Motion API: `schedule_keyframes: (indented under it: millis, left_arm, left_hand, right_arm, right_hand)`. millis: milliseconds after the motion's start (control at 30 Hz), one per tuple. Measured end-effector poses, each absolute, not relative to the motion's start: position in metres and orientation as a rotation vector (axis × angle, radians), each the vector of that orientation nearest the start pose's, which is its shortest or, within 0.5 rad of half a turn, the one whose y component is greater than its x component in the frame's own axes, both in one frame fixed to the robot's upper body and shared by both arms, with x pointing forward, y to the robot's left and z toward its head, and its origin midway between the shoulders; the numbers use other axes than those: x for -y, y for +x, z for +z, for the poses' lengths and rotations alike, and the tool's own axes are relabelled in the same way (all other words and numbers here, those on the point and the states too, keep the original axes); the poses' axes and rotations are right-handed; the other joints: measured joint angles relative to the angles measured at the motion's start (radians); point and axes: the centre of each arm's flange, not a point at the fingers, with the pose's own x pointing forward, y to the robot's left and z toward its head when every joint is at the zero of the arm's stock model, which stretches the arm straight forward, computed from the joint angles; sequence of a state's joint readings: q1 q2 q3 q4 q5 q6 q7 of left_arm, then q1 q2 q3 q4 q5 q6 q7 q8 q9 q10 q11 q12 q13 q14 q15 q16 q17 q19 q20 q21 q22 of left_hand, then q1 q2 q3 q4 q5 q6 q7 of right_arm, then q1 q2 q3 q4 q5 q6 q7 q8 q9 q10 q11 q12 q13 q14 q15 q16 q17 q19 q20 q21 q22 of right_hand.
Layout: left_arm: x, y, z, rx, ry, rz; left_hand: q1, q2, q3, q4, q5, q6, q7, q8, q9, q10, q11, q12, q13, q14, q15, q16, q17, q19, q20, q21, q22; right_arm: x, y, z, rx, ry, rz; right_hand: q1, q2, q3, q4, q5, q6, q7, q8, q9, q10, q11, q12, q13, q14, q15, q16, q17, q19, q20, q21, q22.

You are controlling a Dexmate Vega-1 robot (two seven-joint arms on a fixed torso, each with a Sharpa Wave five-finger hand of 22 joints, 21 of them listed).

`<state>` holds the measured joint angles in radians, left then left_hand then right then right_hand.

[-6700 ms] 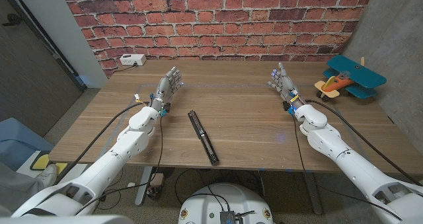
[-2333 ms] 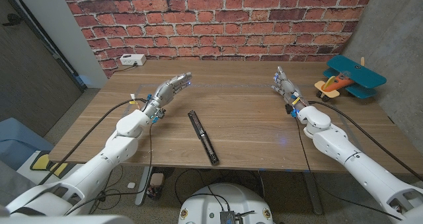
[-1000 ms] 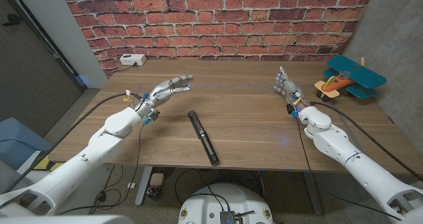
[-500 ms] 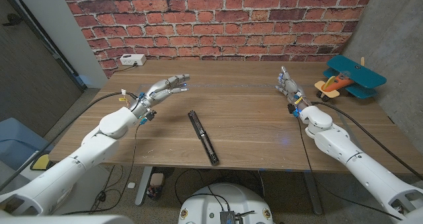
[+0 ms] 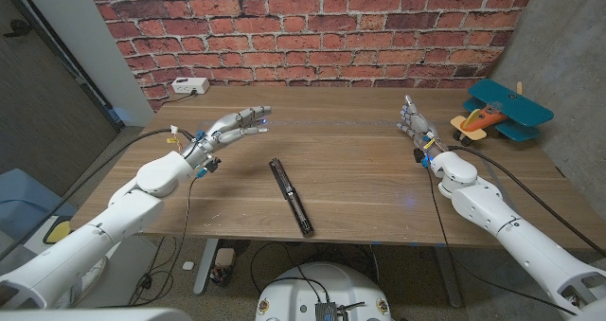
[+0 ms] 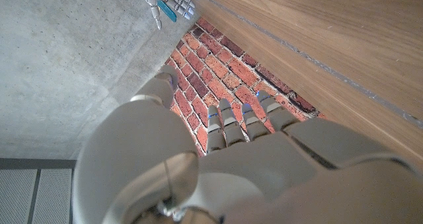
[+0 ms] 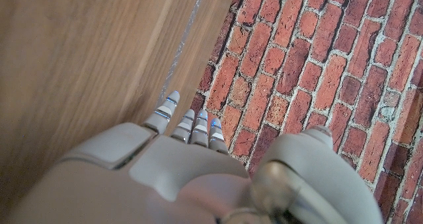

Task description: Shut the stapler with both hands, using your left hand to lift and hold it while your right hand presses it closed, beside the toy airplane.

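Stapler (image 5: 290,195) lying opened out flat, a long, thin black strip near the middle of the wooden desk (image 5: 360,184), running from the centre toward the near edge. Nothing touches it, so the task appears barely begun: it is not yet lifted, held or pressed closed. Its two halves look stretched end to end in one line, with a faint paler streak along the length; the hinge is too small to make out.

To its left, well apart, the left hand (image 5: 230,129) hovers above the desk, released and holding nothing, fingers extended and slightly spread, pointing right, across the desk. On the far right side of the desk, the right hand (image 5: 412,124) is raised with fingers together and pointing toward the brick wall, also grasping nothing.

Beyond the right hand, at the desk's right edge, stands the toy airplane (image 5: 497,111), teal with an orange body. A white box (image 5: 189,85) sits at the back left corner.
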<state>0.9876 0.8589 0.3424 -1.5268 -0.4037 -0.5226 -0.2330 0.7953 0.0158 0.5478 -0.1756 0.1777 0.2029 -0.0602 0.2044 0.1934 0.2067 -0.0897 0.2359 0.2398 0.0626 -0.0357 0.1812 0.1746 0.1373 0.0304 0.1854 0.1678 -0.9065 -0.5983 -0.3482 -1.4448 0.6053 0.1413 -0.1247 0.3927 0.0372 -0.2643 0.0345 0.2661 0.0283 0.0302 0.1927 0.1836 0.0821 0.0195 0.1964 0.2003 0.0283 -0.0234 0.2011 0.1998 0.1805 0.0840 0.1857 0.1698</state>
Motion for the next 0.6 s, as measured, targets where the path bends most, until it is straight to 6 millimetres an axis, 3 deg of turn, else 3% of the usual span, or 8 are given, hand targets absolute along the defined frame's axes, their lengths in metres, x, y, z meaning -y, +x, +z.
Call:
schedule_keyframes:
  millis: [167, 600]
  left_arm:
    - [-0.312, 0.555, -0.004, 0.792, 0.635, -0.442]
    - [-0.309, 0.537, 0.000, 0.826, 0.778, -0.349]
  left_hand:
    - [0.014, -0.006, -0.010, 0.001, 0.000, 0.044, -0.002, 0.011, 0.005, 0.024, -0.009, 0.012, 0.003, 0.000, 0.000, 0.000, -0.003, -0.005, -0.005, 0.000, 0.000]
    - [0.019, -0.003, -0.022, 0.005, -0.004, 0.049, -0.007, 0.019, 0.009, 0.039, -0.013, 0.019, 0.004, -0.002, -0.002, 0.000, -0.003, -0.011, -0.011, 0.000, 0.000]
  right_arm:
    - [0.313, 0.639, -0.033, 0.506, -0.037, 0.082]
    - [0.318, 0.641, -0.037, 0.501, -0.009, 0.073]
  right_hand:
    - [0.000, 0.000, 0.000, 0.000, 0.000, 0.000, 0.000, 0.000, 0.000, 0.000, 0.000, 0.000, 0.000, 0.000, 0.000, 0.000, 0.000, 0.000, 0.000, 0.000, 0.000]
    - [0.009, -0.001, 0.004, -0.004, 0.000, -0.004, -0.004, 0.000, 0.000, 0.000, 0.000, 0.000, 0.000, 0.000, 0.000, 0.000, 0.000, 0.000, 0.000, 0.000, 0.000]
